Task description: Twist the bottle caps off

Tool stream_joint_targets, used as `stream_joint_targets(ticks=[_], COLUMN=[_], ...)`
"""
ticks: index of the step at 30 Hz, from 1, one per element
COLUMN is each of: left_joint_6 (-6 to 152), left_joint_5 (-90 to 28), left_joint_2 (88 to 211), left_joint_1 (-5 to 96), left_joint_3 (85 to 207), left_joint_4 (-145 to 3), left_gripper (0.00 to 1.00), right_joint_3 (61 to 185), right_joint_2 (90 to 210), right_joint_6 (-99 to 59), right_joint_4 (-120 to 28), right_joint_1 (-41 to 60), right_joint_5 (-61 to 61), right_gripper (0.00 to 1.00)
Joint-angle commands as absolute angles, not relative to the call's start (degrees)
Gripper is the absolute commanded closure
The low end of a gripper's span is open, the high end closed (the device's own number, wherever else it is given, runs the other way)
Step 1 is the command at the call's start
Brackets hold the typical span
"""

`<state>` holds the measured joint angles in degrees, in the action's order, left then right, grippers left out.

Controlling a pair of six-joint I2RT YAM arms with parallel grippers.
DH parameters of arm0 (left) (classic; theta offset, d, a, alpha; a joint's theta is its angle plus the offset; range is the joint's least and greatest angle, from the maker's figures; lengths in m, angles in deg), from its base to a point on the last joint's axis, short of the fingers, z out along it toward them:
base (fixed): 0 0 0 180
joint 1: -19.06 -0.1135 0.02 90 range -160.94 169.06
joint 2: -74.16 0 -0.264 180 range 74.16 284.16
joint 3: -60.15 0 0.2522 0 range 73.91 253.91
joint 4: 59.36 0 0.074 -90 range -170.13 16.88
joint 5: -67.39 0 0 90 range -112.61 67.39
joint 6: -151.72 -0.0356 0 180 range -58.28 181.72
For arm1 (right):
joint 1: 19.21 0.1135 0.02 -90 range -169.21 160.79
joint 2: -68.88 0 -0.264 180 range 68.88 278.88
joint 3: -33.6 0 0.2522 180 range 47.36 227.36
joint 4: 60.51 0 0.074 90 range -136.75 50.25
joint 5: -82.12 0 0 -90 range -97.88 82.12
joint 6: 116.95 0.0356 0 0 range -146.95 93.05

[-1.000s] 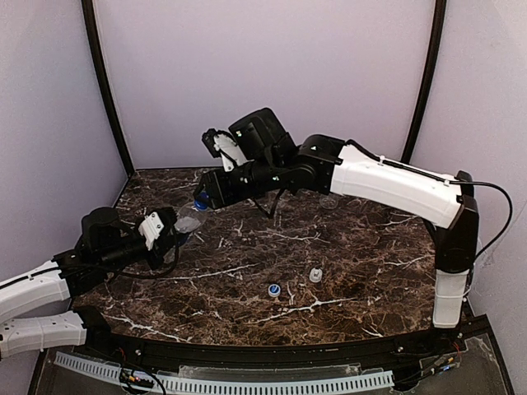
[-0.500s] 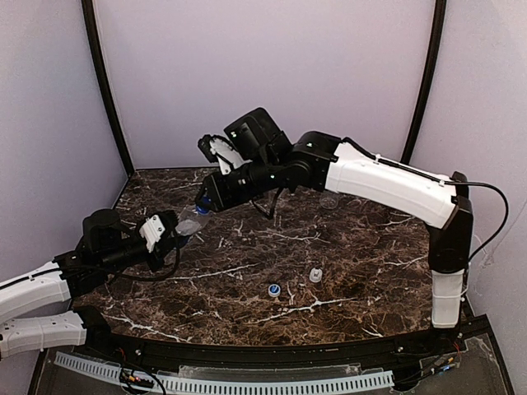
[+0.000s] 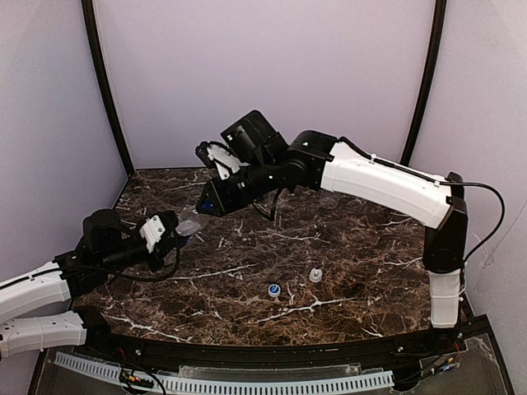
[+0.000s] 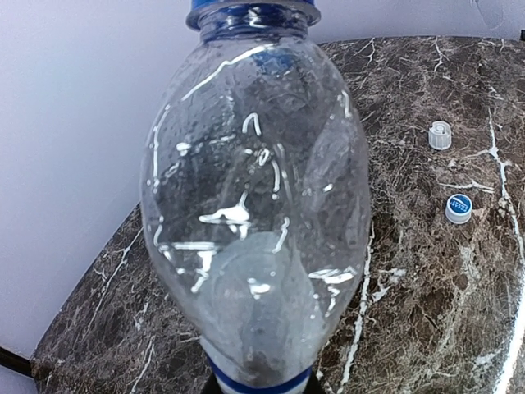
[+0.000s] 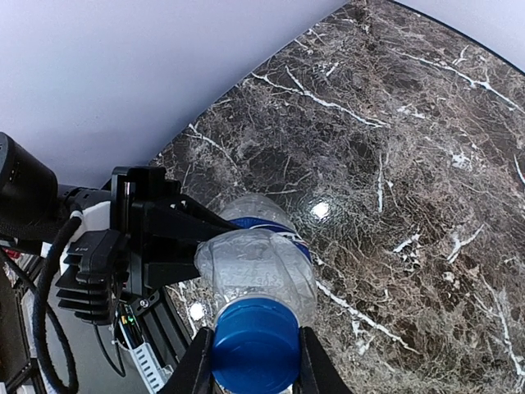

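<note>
On the surface (image 3: 370,247), white cap (image 3: 315,275) and blue-and-white cap (image 3: 273,290) lie loose, well apart from both arms. The left hand (image 3: 169,230) clamps the bottle's middle, neck tilted up; the right hand (image 3: 204,206) pinches its dark blue cap (image 5: 254,349).

Above the left side of the marbled table (image 3: 370,271), the left gripper (image 3: 171,232) holds a clear bottle (image 3: 189,224) tilted toward the right gripper (image 3: 206,206), which seems clamped on its blue cap (image 3: 204,203), while a white cap (image 3: 315,275) and a blue-and-white cap (image 3: 273,290) lie loose near the front.
</note>
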<state>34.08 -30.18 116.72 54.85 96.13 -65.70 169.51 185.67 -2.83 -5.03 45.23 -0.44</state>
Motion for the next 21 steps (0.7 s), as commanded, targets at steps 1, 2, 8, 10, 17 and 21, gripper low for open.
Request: stream_joint_targets(ticks=[1,2,8,10,17,21], left_joint_6=[33.45,32.95,26.54,25.03,22.09,21.84], left_joint_5=[-31.91,-34.12,-55.89,-63.2,-68.33,-67.61], left_joint_2=[116.1,116.05,115.64,115.64,115.25,115.29], left_joint_1=[54.56,54.56,54.56,54.56,54.63,54.64], left_joint_3=[95.73,95.71,98.14,99.1,99.96,100.7], left_joint_4=[-65.62,-66.81,-81.8,-87.2,-95.07,-95.13], left_gripper=[0.87,0.87,0.88,0.88,0.88,0.88], right_joint_3=[169.78,169.0,158.78,152.31,145.57,146.16], right_joint_2=[184.77,184.2,178.17,174.04,170.52,171.53], right_joint_6=[-7.54,-10.21,-48.61,-63.87,-91.65,-98.16], right_joint_4=[-7.24,-8.3,-9.52,-9.74,-8.95,-9.24], right_joint_1=[45.21,45.36,51.77,54.33,57.23,57.69], right_joint_5=[1.46,2.62,13.23,14.96,7.99,1.32], right_gripper=[1.0,1.0,1.0,1.0,1.0,1.0])
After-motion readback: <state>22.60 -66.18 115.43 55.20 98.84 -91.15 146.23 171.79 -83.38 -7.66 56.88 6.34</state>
